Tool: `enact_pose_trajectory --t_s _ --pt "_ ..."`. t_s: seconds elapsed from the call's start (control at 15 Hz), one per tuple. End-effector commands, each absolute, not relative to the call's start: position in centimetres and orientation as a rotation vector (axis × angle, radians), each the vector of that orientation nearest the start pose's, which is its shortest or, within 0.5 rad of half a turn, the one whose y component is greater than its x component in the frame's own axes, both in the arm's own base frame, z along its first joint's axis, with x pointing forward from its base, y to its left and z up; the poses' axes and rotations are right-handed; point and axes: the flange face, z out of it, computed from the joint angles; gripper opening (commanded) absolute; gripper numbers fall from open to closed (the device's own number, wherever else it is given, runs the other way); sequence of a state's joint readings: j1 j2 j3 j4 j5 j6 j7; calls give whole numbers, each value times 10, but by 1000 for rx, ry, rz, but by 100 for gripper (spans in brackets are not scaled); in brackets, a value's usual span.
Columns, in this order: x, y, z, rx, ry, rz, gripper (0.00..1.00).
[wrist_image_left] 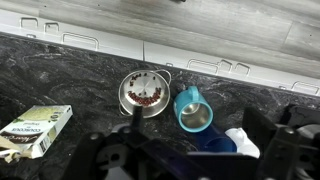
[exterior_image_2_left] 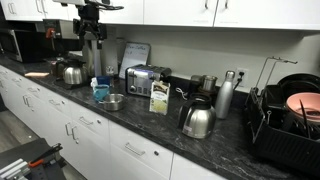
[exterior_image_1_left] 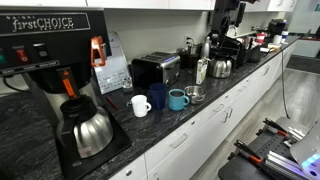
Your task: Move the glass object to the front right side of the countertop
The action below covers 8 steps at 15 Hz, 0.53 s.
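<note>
0 steps of the move looked finished. Gripper (wrist_image_left: 190, 158) hung over the countertop (wrist_image_left: 60, 75) with its jaws spread wide, nothing between them, touching nothing.

The glass object read as the small round bowl (wrist_image_left: 145, 92) with red bits inside. It looked shiny, like metal rather than glass.

In the wrist view the bowl sat near the counter's front edge, with the cabinets (wrist_image_left: 100, 42) showing just past it. A teal mug (wrist_image_left: 193, 110) stood just to its right across a small gap, not touching. A box (wrist_image_left: 35, 128) lay well to the left. A white mug (wrist_image_left: 245, 143) was further right, partly hidden by the gripper.

In an exterior view the bowl (exterior_image_2_left: 113, 101) stood along the middle stretch of the counter, with the toaster (exterior_image_2_left: 145, 78) further back toward the wall.

Judgement: the bowl was toward the front but not at an end, so the whole job was left:
- 1 descend
- 2 close on the rim
- 3 lift
- 4 carry along the front edge to the right side
- 5 set down and release

Which end counted as right could not be settled from these views. With the teal mug so close, 1 finger would likely need to slip into that gap.
</note>
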State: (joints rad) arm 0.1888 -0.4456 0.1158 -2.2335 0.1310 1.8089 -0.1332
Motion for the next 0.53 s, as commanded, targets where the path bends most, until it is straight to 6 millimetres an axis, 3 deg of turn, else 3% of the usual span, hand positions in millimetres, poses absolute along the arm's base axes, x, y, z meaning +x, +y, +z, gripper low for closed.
enact_pose_trajectory --t_s 0.0,0.33,0.47 --pt "399 139 546 -3001 -595 -21 100" --pt "399 138 547 -3001 -592 -23 100" --pt "398 151 552 -2993 -605 -61 100"
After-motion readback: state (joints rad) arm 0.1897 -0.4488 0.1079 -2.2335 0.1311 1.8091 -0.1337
